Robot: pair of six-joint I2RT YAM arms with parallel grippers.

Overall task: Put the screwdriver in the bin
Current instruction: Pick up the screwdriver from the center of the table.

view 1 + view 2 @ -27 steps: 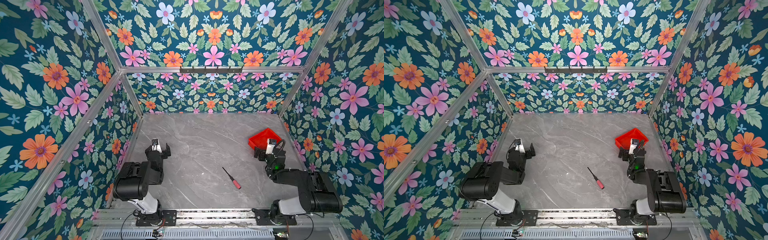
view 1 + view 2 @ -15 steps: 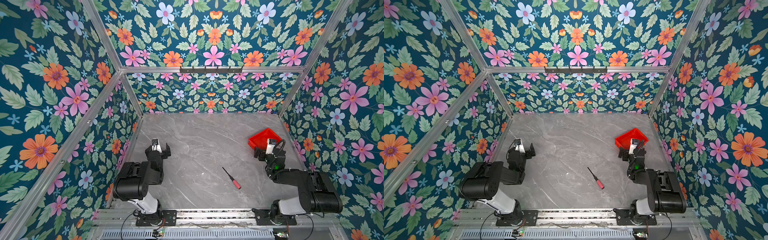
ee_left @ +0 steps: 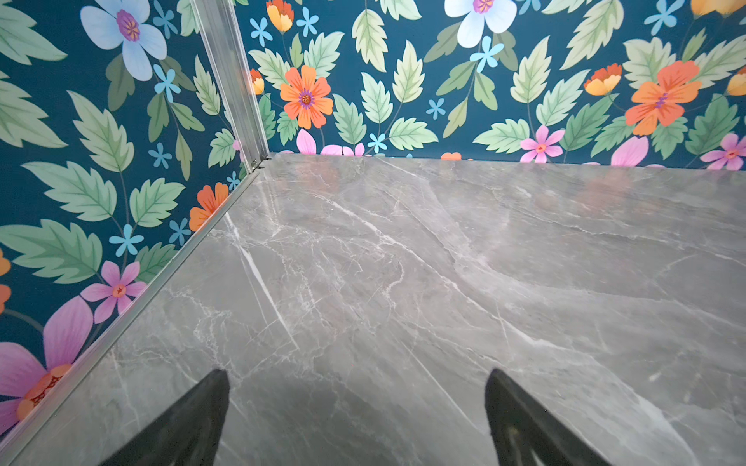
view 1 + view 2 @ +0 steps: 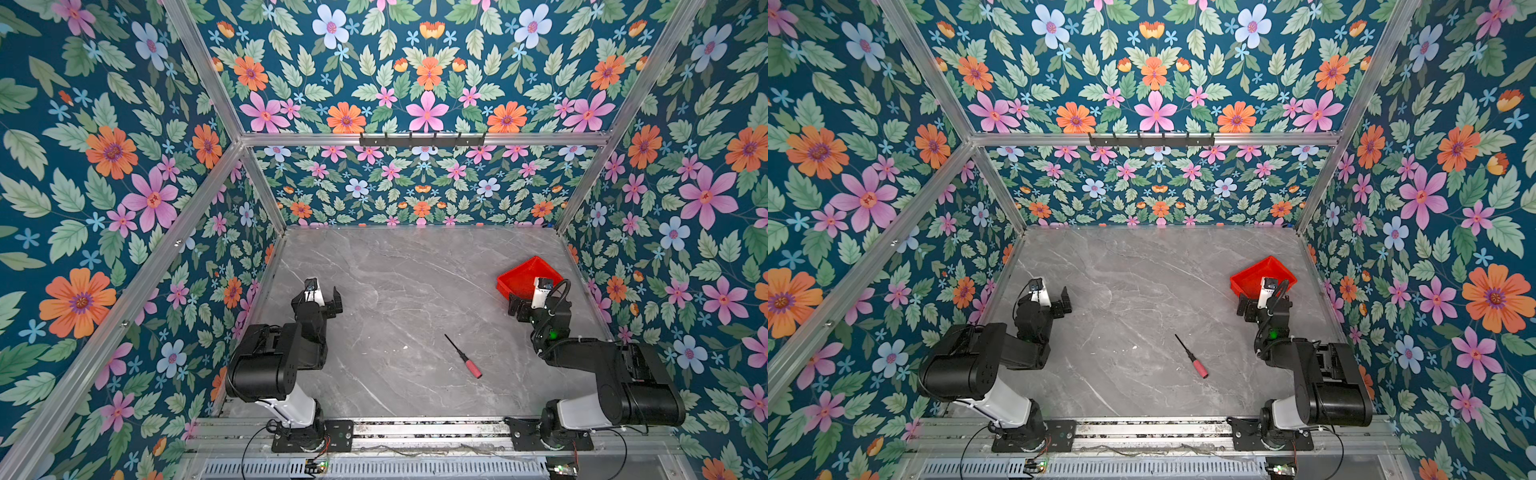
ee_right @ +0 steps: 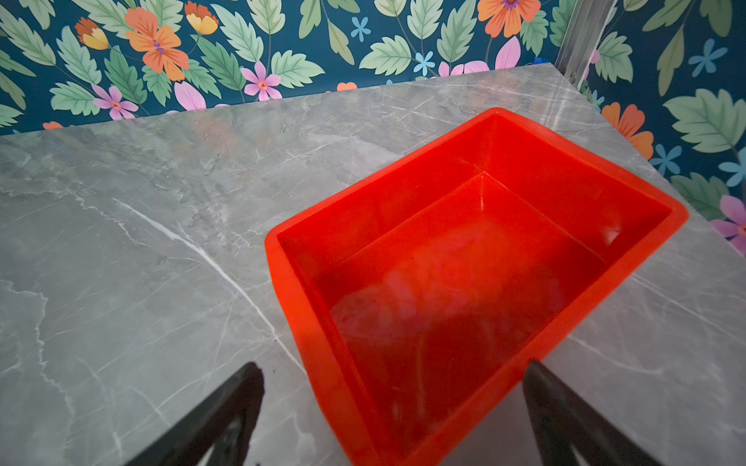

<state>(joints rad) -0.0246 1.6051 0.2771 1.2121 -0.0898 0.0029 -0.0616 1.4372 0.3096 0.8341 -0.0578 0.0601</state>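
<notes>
The screwdriver (image 4: 464, 356) (image 4: 1192, 358), with a red-pink handle and thin dark shaft, lies flat on the grey marble table, front of centre, handle toward the front. The red bin (image 4: 524, 275) (image 4: 1258, 274) (image 5: 476, 258) stands empty at the right side of the table. My right gripper (image 4: 524, 305) (image 4: 1252, 306) (image 5: 393, 387) is open, hovering just in front of the bin's near corner, holding nothing. My left gripper (image 4: 322, 297) (image 4: 1052, 300) (image 3: 357, 389) is open over bare table at the left, far from the screwdriver.
Floral walls with aluminium frame posts (image 4: 266, 195) close in the table on three sides. A rail (image 4: 415, 428) carrying both arm bases runs along the front edge. A hook bar (image 4: 422, 139) hangs on the back wall.
</notes>
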